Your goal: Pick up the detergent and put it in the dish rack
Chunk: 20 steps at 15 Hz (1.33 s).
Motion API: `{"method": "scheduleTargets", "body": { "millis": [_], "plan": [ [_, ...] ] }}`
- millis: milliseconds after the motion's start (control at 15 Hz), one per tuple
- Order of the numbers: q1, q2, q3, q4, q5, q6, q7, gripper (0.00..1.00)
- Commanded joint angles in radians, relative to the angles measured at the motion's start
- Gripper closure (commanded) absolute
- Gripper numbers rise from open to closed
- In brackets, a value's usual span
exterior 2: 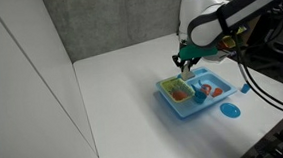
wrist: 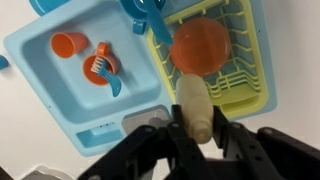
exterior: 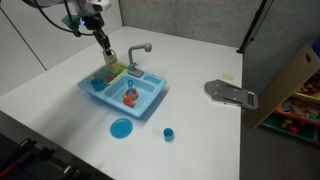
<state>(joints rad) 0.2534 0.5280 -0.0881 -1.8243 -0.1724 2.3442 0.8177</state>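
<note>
My gripper [wrist: 198, 132] is shut on the detergent [wrist: 190, 95], a small cream-beige bottle that sticks out forward between the two black fingers. In the wrist view the bottle's far end hangs over the near edge of the yellow-green dish rack [wrist: 243, 72], which holds a round red-orange item [wrist: 200, 45]. In both exterior views the gripper [exterior: 107, 55] [exterior 2: 186, 65] hovers just above the rack end [exterior: 108, 73] [exterior 2: 176, 89] of the light-blue toy sink unit [exterior: 150, 100] [exterior 2: 198, 103]. I cannot tell whether the bottle touches the rack.
The sink's blue basin [wrist: 45, 75] holds two orange cups [wrist: 68, 43] and a blue brush [wrist: 103, 68]. A faucet [exterior: 140, 50] stands behind the sink. A flat blue plate [exterior: 121, 128], a small blue cup [exterior: 168, 133] and a grey tool [exterior: 230, 94] lie on the white table.
</note>
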Motion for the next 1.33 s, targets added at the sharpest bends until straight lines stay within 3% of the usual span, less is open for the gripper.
{"method": "scheduleTargets", "body": {
  "millis": [0,400,467,800,867,1267],
  "plan": [
    [-0.007,0.03,0.014,0.017,0.027,0.031,0.032,0.9],
    [0.001,0.049,0.013,0.001,0.058,0.086,0.016,0.9],
    [0.001,0.052,0.013,0.001,0.061,0.091,0.016,0.68],
    [0.001,0.053,0.013,0.0,0.061,0.091,0.016,0.68],
    [0.001,0.053,0.013,0.0,0.061,0.091,0.016,0.9],
    [-0.007,0.094,0.036,0.016,0.085,0.119,-0.001,0.9]
  ]
}}
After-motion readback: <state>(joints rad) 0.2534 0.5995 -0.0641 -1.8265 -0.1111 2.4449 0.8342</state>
